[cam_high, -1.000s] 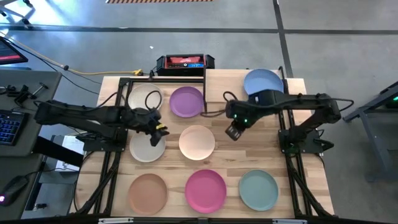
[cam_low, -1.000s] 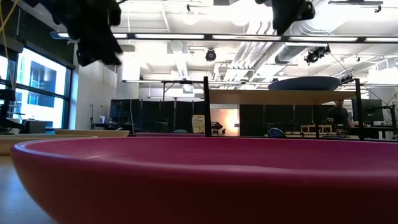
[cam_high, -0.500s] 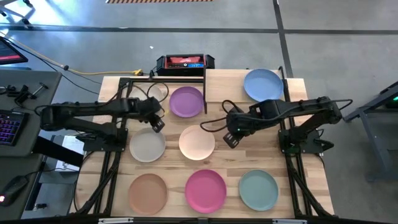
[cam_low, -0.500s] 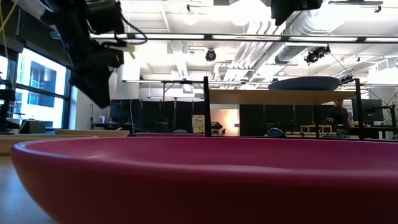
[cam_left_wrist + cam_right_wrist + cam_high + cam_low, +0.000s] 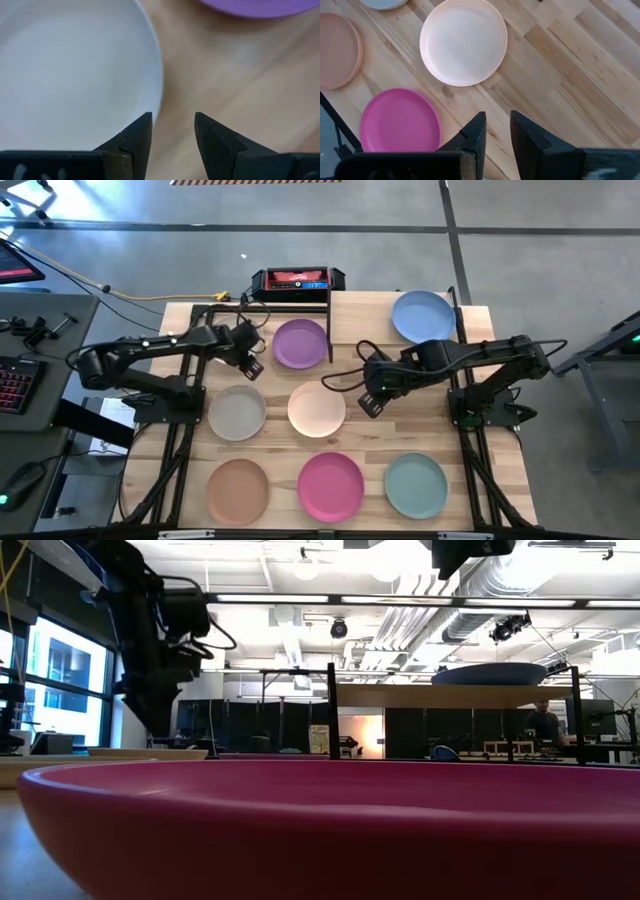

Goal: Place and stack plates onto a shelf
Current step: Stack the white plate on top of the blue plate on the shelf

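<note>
Left tool (image 5: 172, 131) gapes at cream plate (image 5: 65, 75) rim; right tool (image 5: 496, 132) narrowly parted, seemingly empty.

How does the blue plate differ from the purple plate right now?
The blue plate sits up on the shelf; the purple plate lies on the table. The blue one is at the far right corner, the purple nearer the middle. Both are round, shallow and look the same size.

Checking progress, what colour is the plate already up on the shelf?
Blue. The plate on the shelf shows best in the high view.
</note>
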Robot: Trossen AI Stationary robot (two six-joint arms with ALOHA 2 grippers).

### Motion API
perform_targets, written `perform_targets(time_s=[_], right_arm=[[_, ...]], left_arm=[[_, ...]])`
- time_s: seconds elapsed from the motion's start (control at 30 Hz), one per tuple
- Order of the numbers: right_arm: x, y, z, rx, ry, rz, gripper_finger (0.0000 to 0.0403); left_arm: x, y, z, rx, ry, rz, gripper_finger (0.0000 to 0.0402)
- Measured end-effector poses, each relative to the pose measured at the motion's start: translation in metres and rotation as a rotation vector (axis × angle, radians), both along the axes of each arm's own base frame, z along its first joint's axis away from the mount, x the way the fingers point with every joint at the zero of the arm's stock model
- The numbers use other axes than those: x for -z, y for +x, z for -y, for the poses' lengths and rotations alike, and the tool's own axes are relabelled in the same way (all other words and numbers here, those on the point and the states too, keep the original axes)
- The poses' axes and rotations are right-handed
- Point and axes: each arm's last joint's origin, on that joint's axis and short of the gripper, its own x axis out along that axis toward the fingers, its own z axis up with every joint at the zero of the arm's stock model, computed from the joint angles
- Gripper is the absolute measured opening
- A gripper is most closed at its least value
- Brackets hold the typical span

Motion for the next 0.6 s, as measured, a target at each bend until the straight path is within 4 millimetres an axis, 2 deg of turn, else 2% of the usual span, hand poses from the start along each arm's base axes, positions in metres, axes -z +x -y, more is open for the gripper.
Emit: perform_targets(time_s=[0.17,0.6], right_arm=[[0.0,0.0,0.0,-0.014,-0.006,-0.001,0.0067],[0.0,0.0,0.0,-0.022,-0.009,-0.002,0.0067]], left_arm=[[0.01,-0.001,-0.009,-0.021,-0.025,-0.049,0.0138],[0.036,0.006,-0.018,-0.014,-0.048,-0.164,0.0138]])
